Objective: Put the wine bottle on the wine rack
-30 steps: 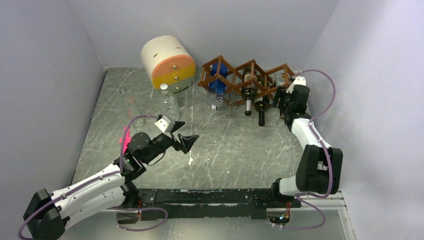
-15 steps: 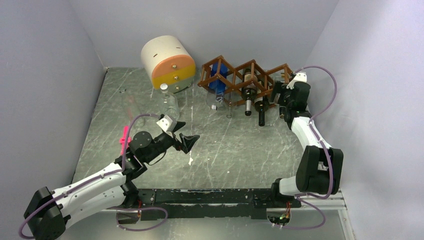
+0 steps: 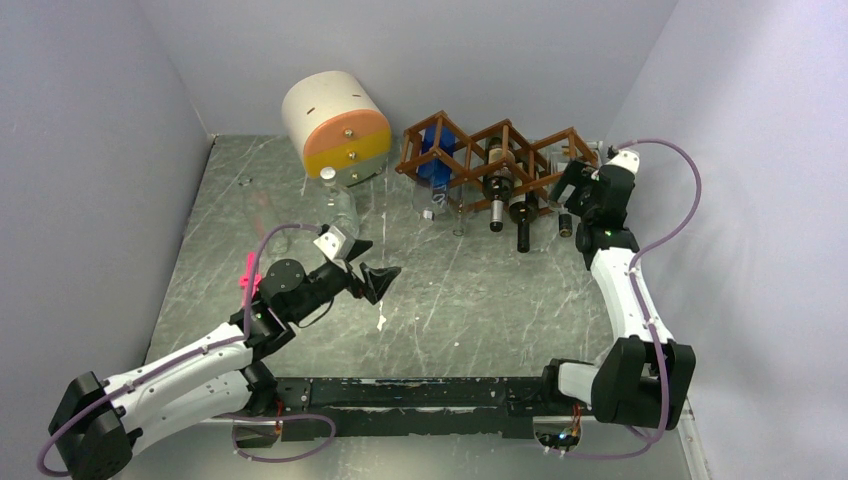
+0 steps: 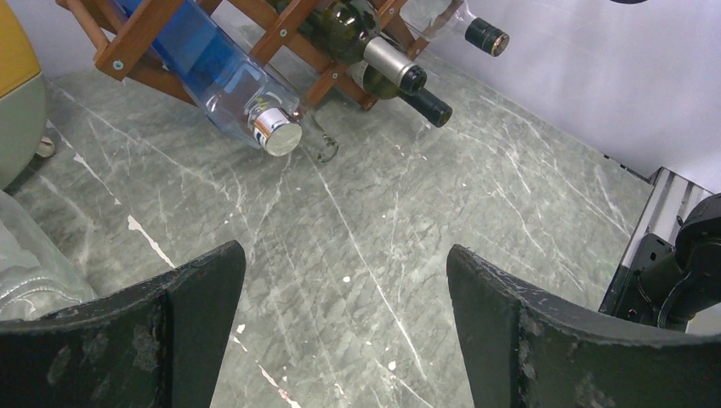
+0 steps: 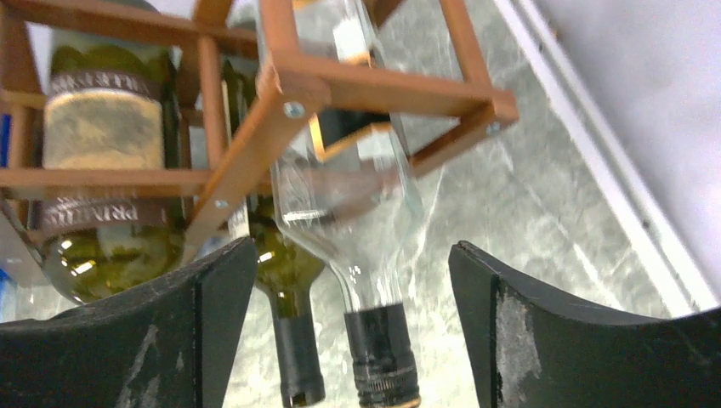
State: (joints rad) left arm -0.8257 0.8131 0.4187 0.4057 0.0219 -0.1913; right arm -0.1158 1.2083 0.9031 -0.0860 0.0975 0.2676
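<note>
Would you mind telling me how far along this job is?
Nearly done, apparently: the clear wine bottle lies in the wine rack, neck out. In hand: nothing; the right end effector is open either side of its neck, not gripping, and the left end effector is open above the table. Left: likely only pushing the bottle further in.

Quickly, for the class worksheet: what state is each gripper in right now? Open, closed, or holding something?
Left gripper: open, holding nothing.
Right gripper: open, gripping nothing; the clear bottle in the wine rack lies between its spread fingers.
</note>
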